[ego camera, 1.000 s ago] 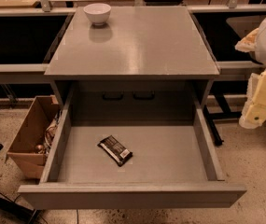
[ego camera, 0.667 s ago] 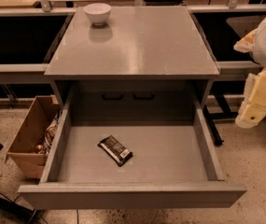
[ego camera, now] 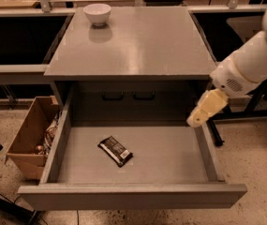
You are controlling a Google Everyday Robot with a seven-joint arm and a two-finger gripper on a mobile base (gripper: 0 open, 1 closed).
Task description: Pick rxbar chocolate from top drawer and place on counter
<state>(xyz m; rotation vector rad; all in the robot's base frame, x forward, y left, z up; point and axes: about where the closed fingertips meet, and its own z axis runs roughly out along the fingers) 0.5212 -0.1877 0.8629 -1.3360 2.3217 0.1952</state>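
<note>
The dark-wrapped flat chocolate rxbar [ego camera: 115, 150] lies askew on the floor of the open grey top drawer [ego camera: 170, 161]. The tan pincer [ego camera: 196, 119] hangs to its right, above the drawer's right wall; whether it is spread cannot be told.

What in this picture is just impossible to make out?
Camera view:
- Tool, hovering above the top drawer's right wall: its arm is cut off by the right edge.
- rxbar chocolate on the drawer floor: wrapper print too small to read.
- Cardboard box: contents partly hidden by the drawer's left wall.
</note>
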